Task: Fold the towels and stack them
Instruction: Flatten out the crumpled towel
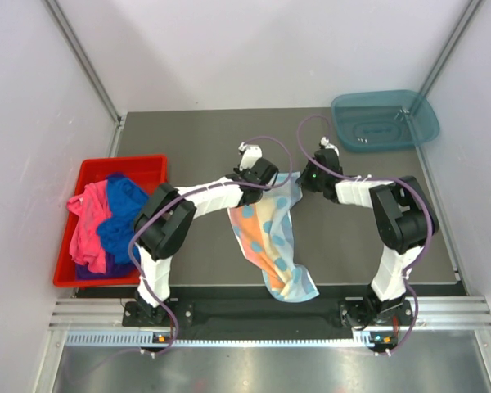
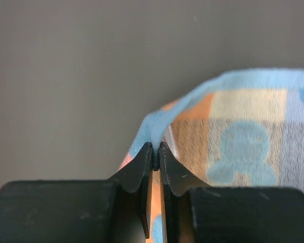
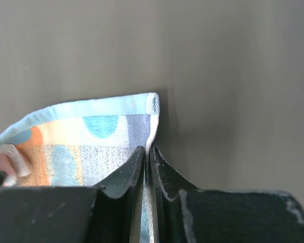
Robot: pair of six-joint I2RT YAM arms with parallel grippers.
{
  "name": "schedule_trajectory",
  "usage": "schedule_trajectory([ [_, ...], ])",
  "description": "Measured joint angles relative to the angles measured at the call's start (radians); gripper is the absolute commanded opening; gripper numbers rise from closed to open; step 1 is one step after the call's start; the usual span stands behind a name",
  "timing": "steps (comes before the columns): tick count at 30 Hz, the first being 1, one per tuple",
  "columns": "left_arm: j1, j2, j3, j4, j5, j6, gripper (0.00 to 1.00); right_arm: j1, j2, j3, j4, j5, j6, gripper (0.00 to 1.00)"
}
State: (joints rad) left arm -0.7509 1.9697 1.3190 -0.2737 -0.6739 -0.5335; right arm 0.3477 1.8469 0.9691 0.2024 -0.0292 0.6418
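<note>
Top external view: left gripper [image 1: 264,174] and right gripper [image 1: 309,177] each pinch a corner of the pastel spotted cloth towel [image 1: 272,241], frame centre, unfolded. Crumpled pink and blue towels [image 1: 106,219] fill the red plastic bin [image 1: 124,160], left. Nothing appears folded or stacked.

A bin [image 1: 127,161] sits at the left edge of the table [image 1: 196,139] with a towel pile [image 1: 106,217] in it, and a tray [image 1: 385,119] lies at the far right corner. At centre, one towel [image 1: 270,233] is pinched along its far edge by the left gripper [image 2: 155,147] and, just to its right, the right gripper [image 3: 147,149]. The towel's near end trails to the table's near edge.
</note>
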Motion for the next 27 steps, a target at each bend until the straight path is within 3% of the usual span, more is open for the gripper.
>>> schedule_trajectory([
  [9,0.11,-0.011,0.0,0.109,0.057,0.061,0.07,-0.012,0.056,0.075,-0.001,-0.03,-0.013,0.24],
  [17,0.169,-0.011,-0.004,0.164,0.174,0.099,0.09,-0.013,0.132,0.187,-0.048,-0.034,-0.036,0.37],
  [24,0.184,-0.011,-0.005,0.181,0.243,0.108,0.11,-0.012,0.158,0.266,-0.141,0.014,-0.079,0.38],
  [27,0.195,-0.01,-0.005,0.184,0.262,0.108,0.18,-0.008,0.167,0.291,-0.179,0.045,-0.104,0.35],
])
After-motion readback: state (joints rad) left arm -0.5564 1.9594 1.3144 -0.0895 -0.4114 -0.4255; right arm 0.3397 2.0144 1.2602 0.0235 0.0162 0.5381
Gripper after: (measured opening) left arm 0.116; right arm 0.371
